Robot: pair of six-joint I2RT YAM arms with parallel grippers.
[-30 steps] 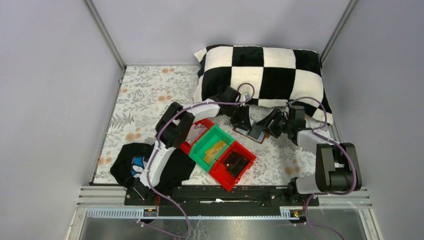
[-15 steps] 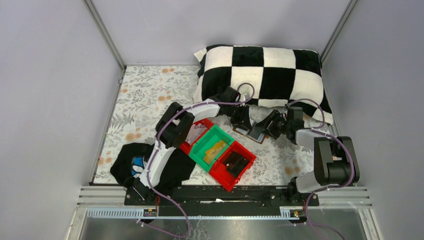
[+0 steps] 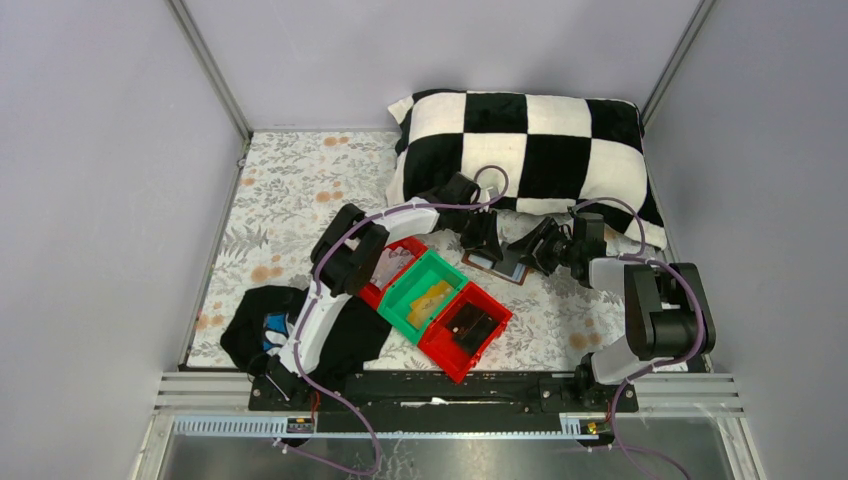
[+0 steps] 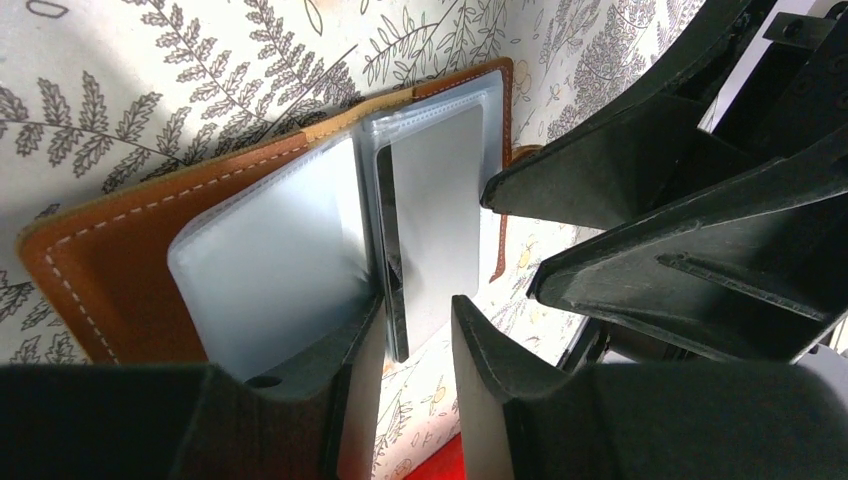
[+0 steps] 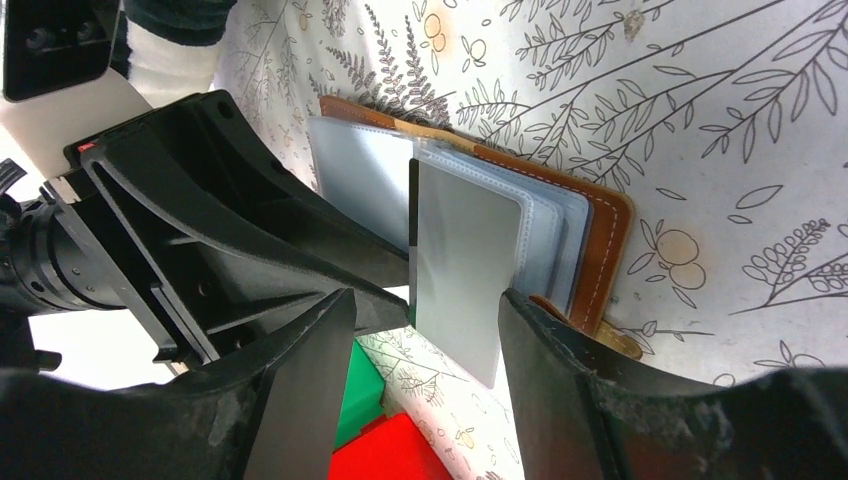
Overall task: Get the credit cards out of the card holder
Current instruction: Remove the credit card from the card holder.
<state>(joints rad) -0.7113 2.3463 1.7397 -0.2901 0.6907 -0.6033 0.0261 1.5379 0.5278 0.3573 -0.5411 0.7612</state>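
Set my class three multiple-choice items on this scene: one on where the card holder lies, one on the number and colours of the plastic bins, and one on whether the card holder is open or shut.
1. Where does the card holder lie?
A. In the green bin
B. On the floral cloth, between the left gripper and the right gripper
C. On top of the pillow

2. Which plastic bins stand in a row?
A. Two red, one green
B. Two green, one red
C. Three blue

3. What state is the card holder in?
A. Folded shut
B. Standing on edge
C. Lying open, clear sleeves facing up

Answers:
1 B: each wrist view shows it on the cloth with the other gripper just across it.
2 A: the top view shows one green between two red.
3 C: it is spread flat and the sleeves show.
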